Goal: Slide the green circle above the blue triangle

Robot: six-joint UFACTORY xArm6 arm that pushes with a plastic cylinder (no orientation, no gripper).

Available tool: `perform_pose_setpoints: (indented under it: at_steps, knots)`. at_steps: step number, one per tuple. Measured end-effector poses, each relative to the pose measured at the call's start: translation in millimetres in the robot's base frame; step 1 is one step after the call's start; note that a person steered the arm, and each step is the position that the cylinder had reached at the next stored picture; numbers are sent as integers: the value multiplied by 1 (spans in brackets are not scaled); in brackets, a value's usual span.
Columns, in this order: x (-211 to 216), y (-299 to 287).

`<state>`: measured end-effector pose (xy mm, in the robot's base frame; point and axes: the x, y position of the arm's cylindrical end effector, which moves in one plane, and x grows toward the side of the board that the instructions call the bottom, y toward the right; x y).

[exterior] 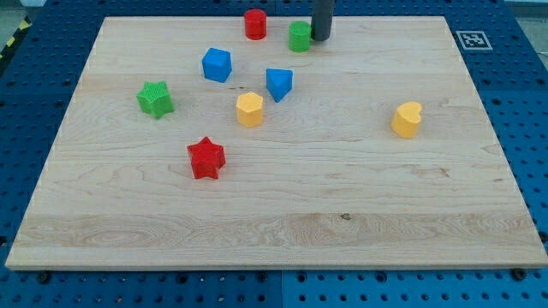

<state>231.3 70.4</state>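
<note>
My tip (pixel 321 38), bare rod w/ no jaws to judge, touches green circle (pixel 300 37)'s right; risk: shove left overshoots blue triangle (pixel 279 83), hits red cylinder (pixel 255 24).

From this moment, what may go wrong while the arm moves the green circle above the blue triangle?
1. My tip sits at the right side of the green circle, so a push likely sends it toward the red cylinder close on its left, and may knock it.
2. The green circle lies near the board's top edge; an off-centre push could slide it off.
3. A downward push that runs too far may bump the blue triangle.
</note>
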Motion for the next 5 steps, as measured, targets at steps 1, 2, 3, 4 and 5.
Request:
perform_pose_setpoints:
  at_steps: [1,2,3,4,5]
  knots:
    - [-4,-6]
    - [0,-14]
    - [24,-14]
    - [41,-14]
    - [49,-14]
